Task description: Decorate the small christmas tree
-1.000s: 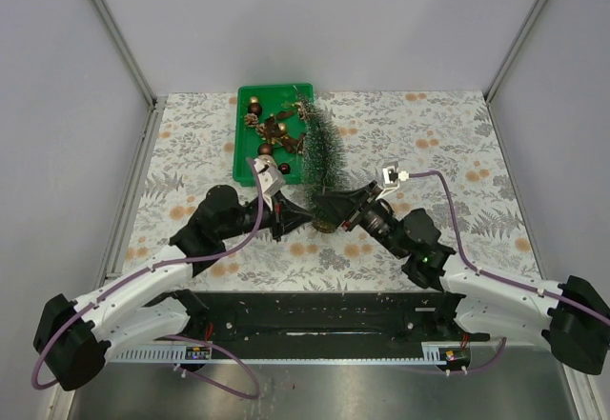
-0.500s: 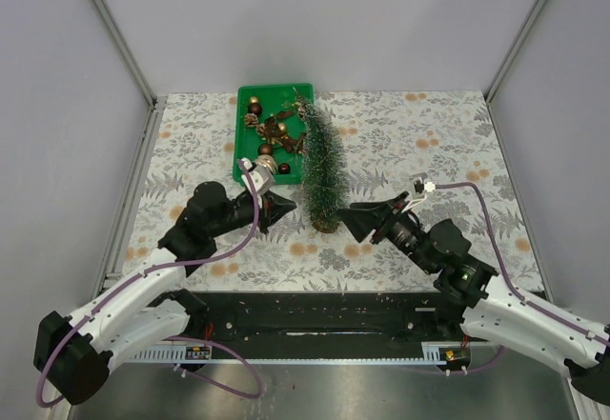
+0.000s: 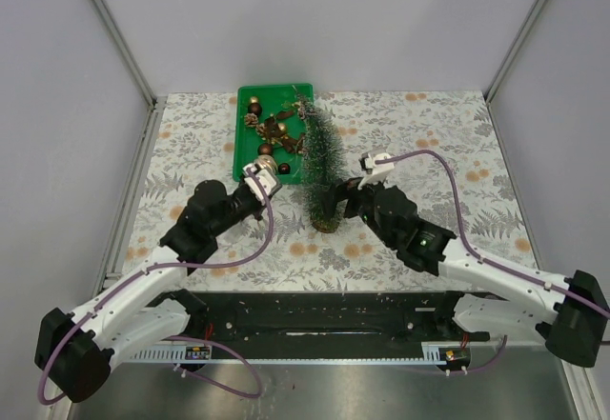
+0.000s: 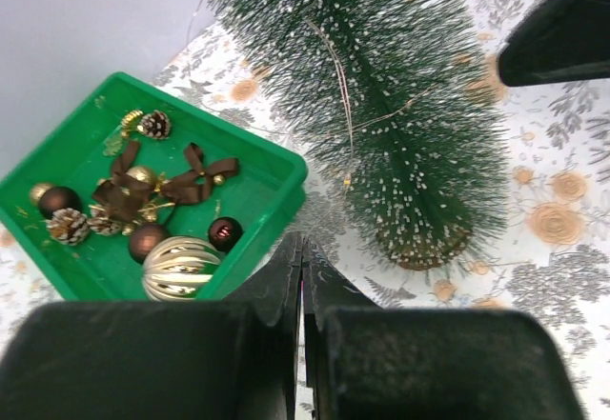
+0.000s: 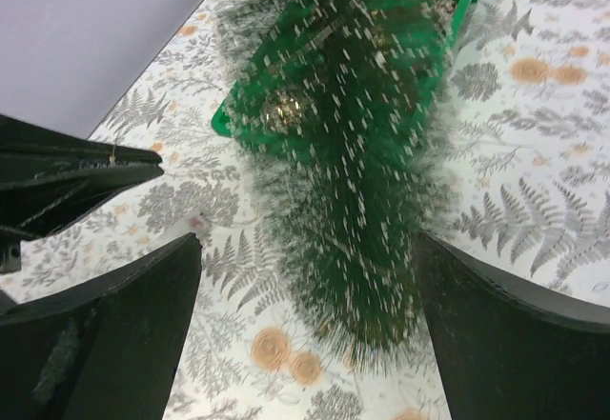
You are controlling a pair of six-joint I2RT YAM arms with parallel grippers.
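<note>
**Left wrist view.** The left gripper (image 4: 297, 249) is sitting at lower centre with its jaws pressed flat together, holding nothing. Its tip is pointing at the patterned tablecloth (image 4: 562, 210), between the near corner of the green tray (image 4: 214, 115) and the foot of the small christmas tree (image 4: 400, 134). The tray, at left, is carrying a ribbed gold ball (image 4: 179, 268), brown balls (image 4: 148, 241), pinecones (image 4: 67, 225) and brown bows (image 4: 195, 177). The tree is filling the upper centre.

**Right wrist view.** The right gripper (image 5: 305, 249) is standing with its jaws spread wide, one finger at lower left and one at lower right. The lower part of the tree is lying between them. The tree is blurred here, so contact with either finger cannot be told.

**Top external view.** The tree is standing upright at frame centre, just right of the tray's near right corner. The left arm is reaching in from lower left and the right arm from lower right, placing the grippers on opposite sides of the tree's foot.
</note>
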